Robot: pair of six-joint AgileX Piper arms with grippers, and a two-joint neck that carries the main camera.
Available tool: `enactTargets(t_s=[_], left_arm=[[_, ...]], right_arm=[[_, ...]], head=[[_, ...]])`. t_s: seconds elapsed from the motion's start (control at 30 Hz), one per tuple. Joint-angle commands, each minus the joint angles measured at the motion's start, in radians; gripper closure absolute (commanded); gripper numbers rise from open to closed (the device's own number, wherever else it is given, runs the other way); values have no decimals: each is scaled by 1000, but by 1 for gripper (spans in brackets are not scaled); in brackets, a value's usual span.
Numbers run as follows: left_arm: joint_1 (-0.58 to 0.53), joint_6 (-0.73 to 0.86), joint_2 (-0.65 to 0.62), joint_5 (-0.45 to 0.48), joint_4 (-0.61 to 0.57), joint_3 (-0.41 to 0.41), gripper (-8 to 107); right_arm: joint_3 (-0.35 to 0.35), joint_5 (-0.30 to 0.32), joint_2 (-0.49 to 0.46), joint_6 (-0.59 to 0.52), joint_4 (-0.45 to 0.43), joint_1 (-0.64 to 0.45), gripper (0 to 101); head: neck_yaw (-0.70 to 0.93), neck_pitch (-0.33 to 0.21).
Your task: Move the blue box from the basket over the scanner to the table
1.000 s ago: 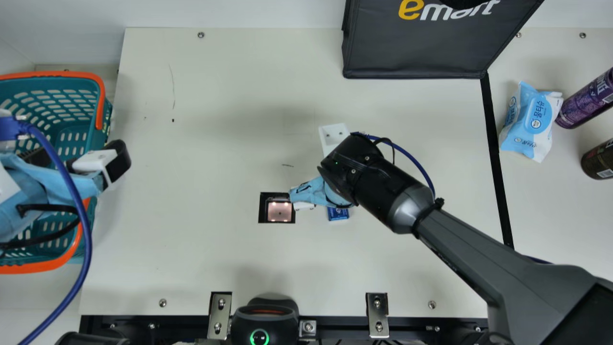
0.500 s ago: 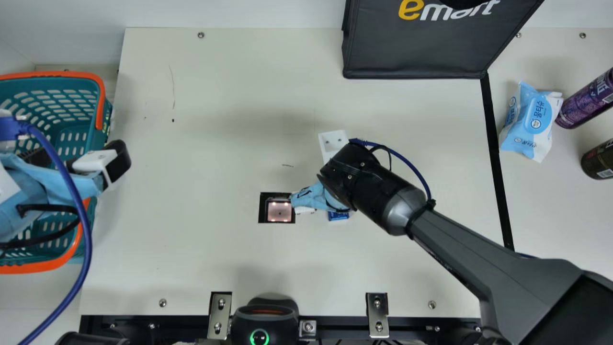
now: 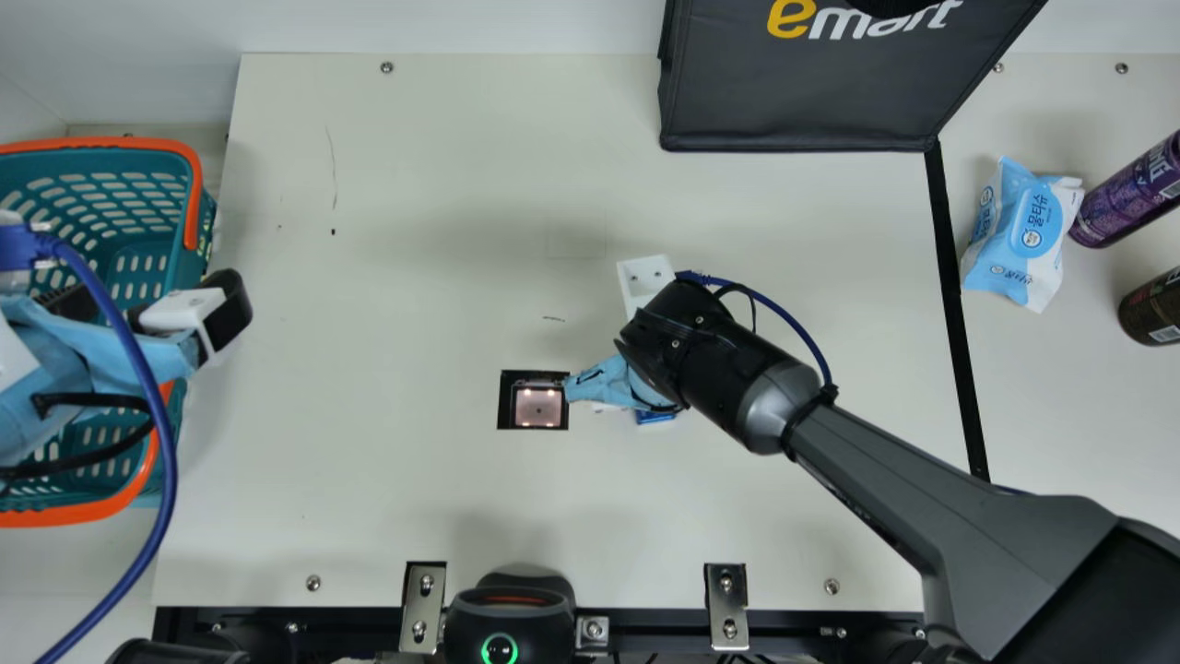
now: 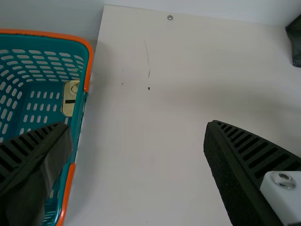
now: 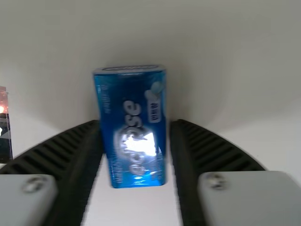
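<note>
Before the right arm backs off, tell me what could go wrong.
The blue box is within the right pincer and might drag if that pulls away unevenly. A sideways drift could cover the scanner beside it. The open left pincer, hovering at the basket's rim, might snag it if lowered.

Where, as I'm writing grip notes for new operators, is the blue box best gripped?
I'd pinch the blue box midway down its two long edges, from above: it is an oblong with its broad printed face turned up, and its width is the short span.
</note>
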Motion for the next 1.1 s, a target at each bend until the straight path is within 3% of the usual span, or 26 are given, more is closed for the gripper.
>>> enactTargets(t_s=[0.0,0.1,0.13,0.7,0.9,1.07], left_arm=[[0,0,0,0,0,0,9],[0,0,0,0,0,0,9],[0,0,0,0,0,0,9],[0,0,0,0,0,0,9],[0,0,0,0,0,0,9],[0,0,0,0,0,0,9]], right_arm=[[1,4,1,-2,-2,1,80],[0,9,0,-2,-7,3,100],[-1,13,-2,-2,-9,4,101],[-64,94,-69,-11,-15,1,101],[-61,103,-106,-36,-6,-20,101],[-15,99,-171,-72,5,-84,101]], head=[[2,-29],[2,-29],[2,-29],[2,-29],[-138,-29],[-255,-29]])
